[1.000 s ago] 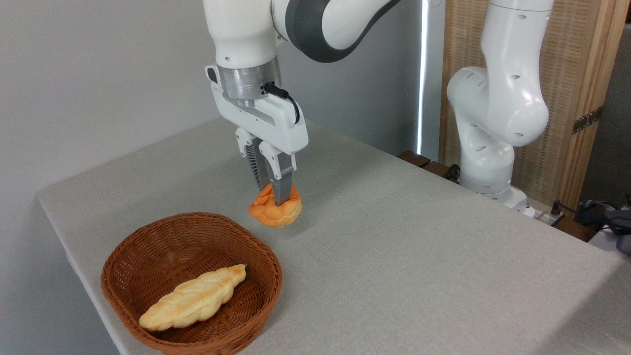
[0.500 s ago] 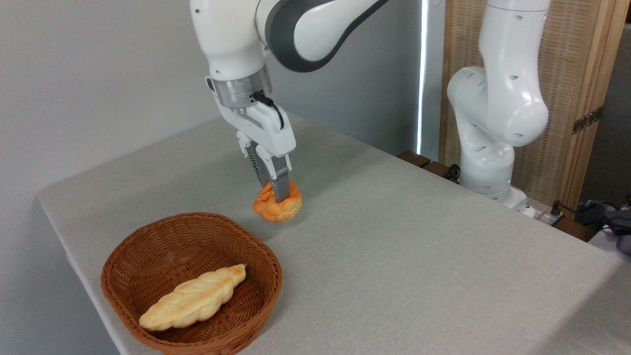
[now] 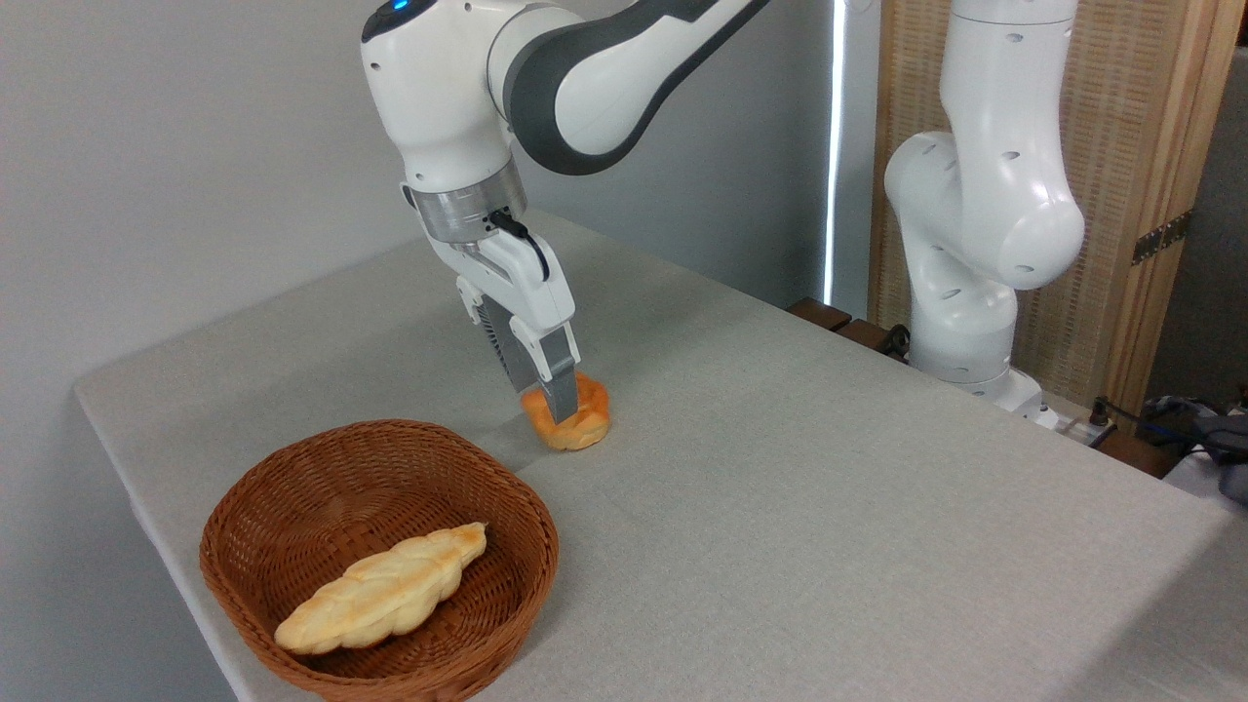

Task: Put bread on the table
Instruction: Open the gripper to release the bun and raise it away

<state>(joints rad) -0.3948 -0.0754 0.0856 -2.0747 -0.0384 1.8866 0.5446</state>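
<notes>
Resting on the desk (image 3: 780, 507) just beyond the wicker basket (image 3: 380, 556), the bread (image 3: 570, 414) sits released between the open gripper (image 3: 558, 409) fingers. Best to lift straight up, so the bun isn't dragged or rolled.

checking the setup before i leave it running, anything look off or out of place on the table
Nothing stands out. The small orange bun rests between the open gripper fingers on the grey table, just beyond the wicker basket. The braided loaf lies intact inside the basket. No spills or damage.
</notes>
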